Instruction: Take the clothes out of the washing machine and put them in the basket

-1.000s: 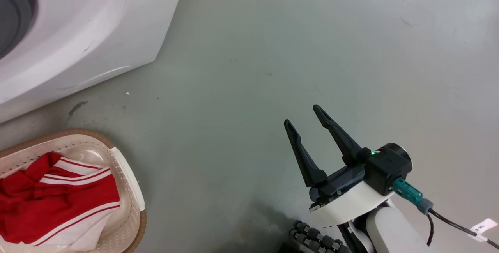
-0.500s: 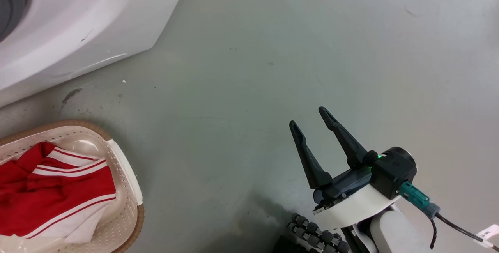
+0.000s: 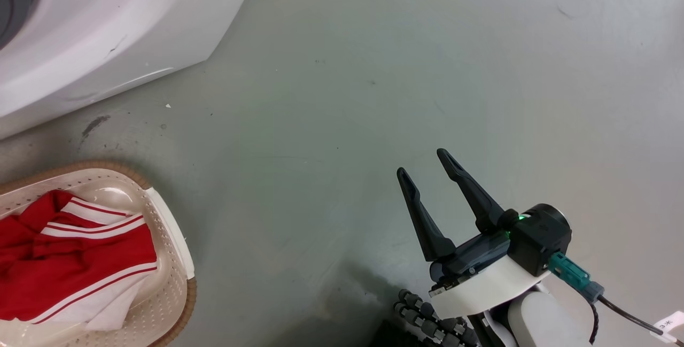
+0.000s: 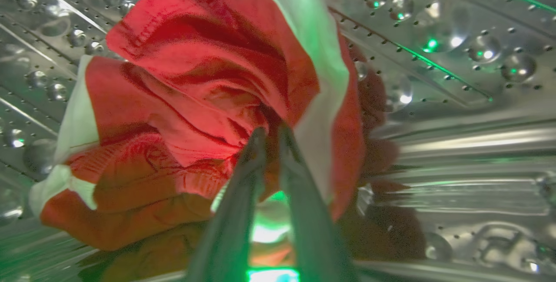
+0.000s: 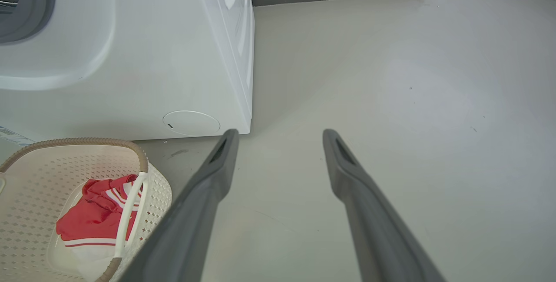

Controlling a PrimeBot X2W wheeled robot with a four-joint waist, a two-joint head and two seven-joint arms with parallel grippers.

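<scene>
1. Washer (image 3: 107, 31): its steel drum (image 4: 456, 56) holds a red garment (image 4: 195, 99), bunched straight ahead of the left gripper (image 4: 270, 133), whose fingers are pinched onto a fold.
2. Basket (image 3: 172, 240) sits on the floor (image 3: 342, 95) near the washer, with a second red garment (image 3: 69, 261) inside.
3. Right gripper (image 3: 421, 162) hangs spread and empty, well apart from both.

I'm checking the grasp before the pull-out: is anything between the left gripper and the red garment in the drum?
Nothing visible does. The left gripper is closed on a fold of the bright red fabric garment with white trim, inside the perforated steel drum.
</scene>
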